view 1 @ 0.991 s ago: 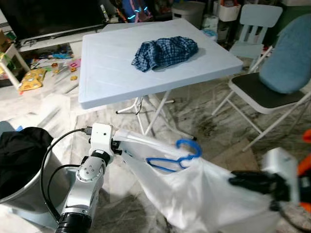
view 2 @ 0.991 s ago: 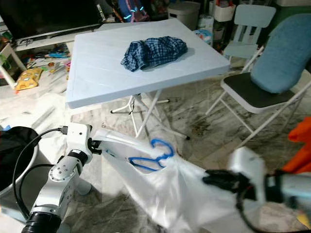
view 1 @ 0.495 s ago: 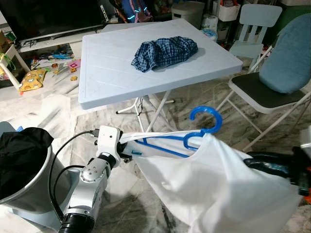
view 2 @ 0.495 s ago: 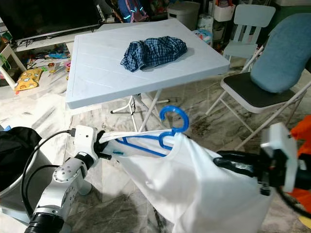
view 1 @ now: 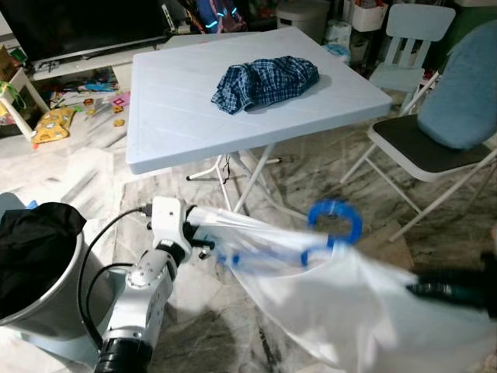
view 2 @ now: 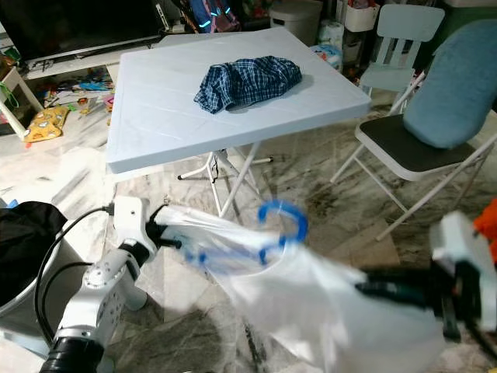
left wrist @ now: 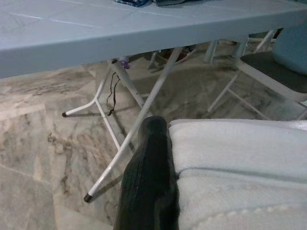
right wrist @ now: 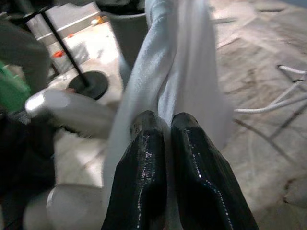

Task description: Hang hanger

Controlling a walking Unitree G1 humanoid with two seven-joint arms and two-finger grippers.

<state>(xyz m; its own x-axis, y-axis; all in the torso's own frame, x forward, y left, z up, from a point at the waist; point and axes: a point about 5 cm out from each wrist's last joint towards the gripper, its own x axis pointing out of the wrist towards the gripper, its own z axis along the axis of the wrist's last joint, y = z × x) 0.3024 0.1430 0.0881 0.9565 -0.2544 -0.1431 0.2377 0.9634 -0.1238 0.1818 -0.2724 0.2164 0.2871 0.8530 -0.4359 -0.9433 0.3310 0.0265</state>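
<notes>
The blue hanger [view 1: 330, 233] sits lower and blurrier than half a second ago, when its hook stood up sharp above the white shirt [view 1: 365, 311]. Now the hook tips forward and smears with motion, so the whole load is on the move. A second ago it lay lower still, so the pair of arms has lifted it and is now swinging or settling it.

The left gripper [view 1: 203, 241] holds one shoulder of the shirt, stretched taut toward the hanger; in the left wrist view one black finger [left wrist: 148, 187] presses against white cloth, so its jaws pinch the shirt. The right gripper [right wrist: 165, 143] shows its jaws pressed together on a fold of the same cloth, and the cloth hangs stretched between the two grippers.

The hanger is inside the shirt's neck, held in mid-air above the marble floor [view 1: 311, 179], in front of the pale folding table [view 1: 171, 116] where a plaid garment [view 1: 264, 81] lies. No rail shows here, so I judge the hanging itself is not yet done.
</notes>
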